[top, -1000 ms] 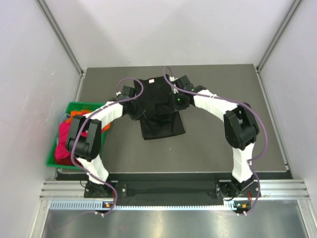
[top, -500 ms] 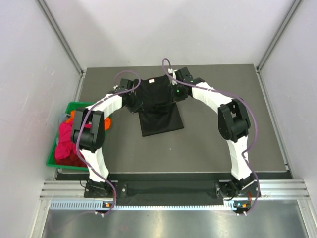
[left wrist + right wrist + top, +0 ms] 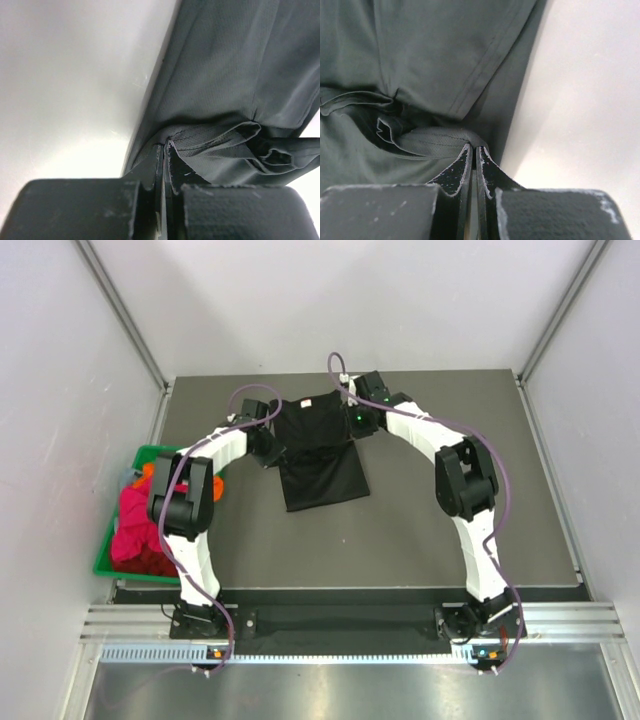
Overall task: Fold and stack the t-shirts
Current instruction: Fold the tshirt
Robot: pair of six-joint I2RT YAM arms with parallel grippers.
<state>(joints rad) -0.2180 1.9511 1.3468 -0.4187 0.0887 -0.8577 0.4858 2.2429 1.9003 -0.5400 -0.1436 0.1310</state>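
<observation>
Left claw [image 3: 164, 150]: your jaws are pressed together, pinching a fold at the left edge of the black t-shirt [image 3: 318, 455].
Right claw [image 3: 472, 150]: you have it clamped on a bunched fold at the shirt's right edge.
Shirt position: far centre of the counter [image 3: 450, 530], held between your two claws, with the lower part flat.
Other t-shirts [image 3: 135, 530]: red and magenta, piled in the green bin [image 3: 150, 453] at the counter's left edge.

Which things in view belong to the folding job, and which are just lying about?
Job: plain black cloth t-shirt, pinched by left gripper and right gripper; heap of red, magenta and orange cloth shirts.
Lying about: green plastic bin holding that heap; dark grey table.
</observation>
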